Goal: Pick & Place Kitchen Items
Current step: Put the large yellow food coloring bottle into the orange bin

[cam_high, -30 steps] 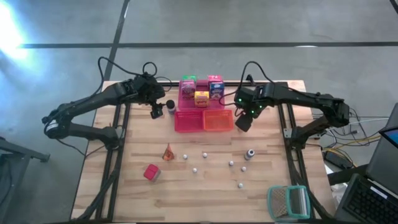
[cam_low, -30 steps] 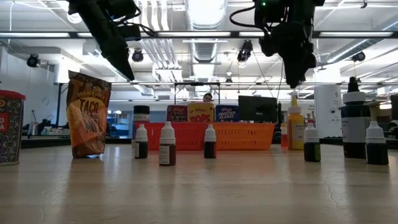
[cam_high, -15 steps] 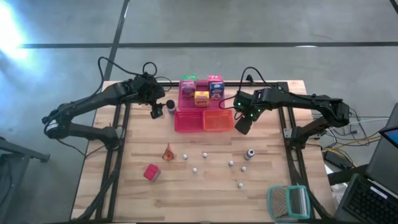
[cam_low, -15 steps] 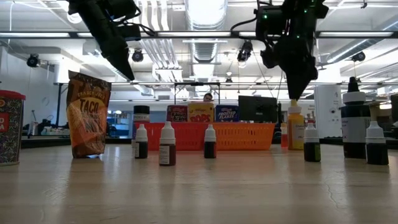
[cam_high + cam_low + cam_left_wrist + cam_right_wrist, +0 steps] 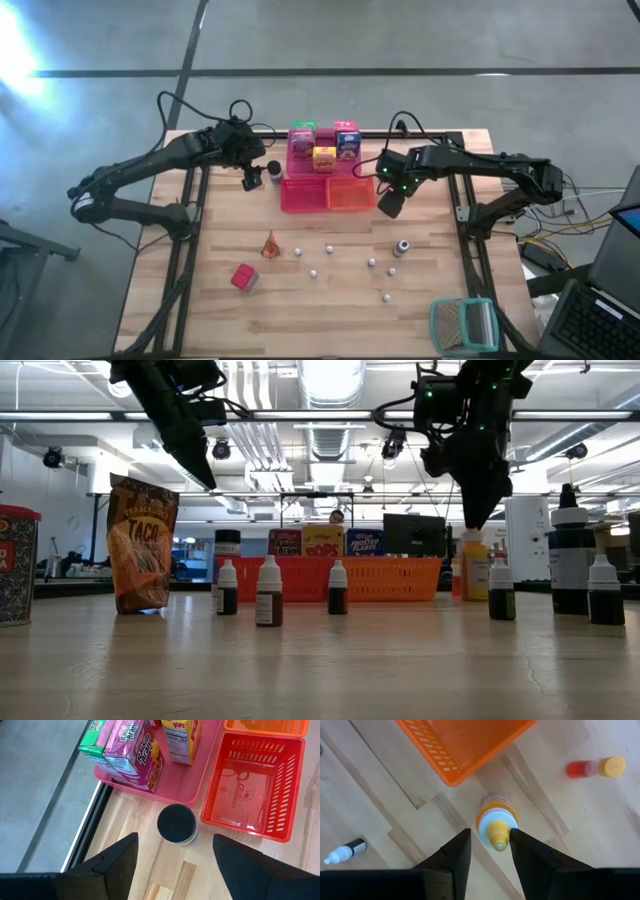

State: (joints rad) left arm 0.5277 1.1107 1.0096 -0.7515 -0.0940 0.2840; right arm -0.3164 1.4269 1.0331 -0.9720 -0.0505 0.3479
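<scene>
A yellow-capped squeeze bottle [image 5: 496, 824] stands upright on the table beside the orange basket [image 5: 465, 750]; the low view shows it too [image 5: 475, 565]. My right gripper [image 5: 490, 840] points down over it, open, one finger on each side of the cap's tip. My left gripper [image 5: 175, 850] hangs open above a dark-lidded jar [image 5: 176, 824], which stands next to the pink tray [image 5: 190, 790] of cartons [image 5: 135, 750] and the red basket [image 5: 255, 785]. My right gripper comes from above, pointing down, with its fingers [image 5: 462, 845] on either side of the bottle's yellow cap tip [image 5: 498, 840]. I cannot tell whether they touch it. The bottle stands upright on the table.
Several small dropper bottles [image 5: 330, 250] stand mid-table, one larger [image 5: 401, 246]. A taco bag [image 5: 270, 245] and a red can [image 5: 243, 277] stand near left. A red bottle [image 5: 595, 767] and a small dark bottle [image 5: 345, 851] stand nearby. A teal mesh thing [image 5: 463, 325] sits at the near right corner.
My right gripper has sunk straight down toward the yellow-capped bottle, until its fingertips reach the level of the cap. The bottle has stayed in place.
</scene>
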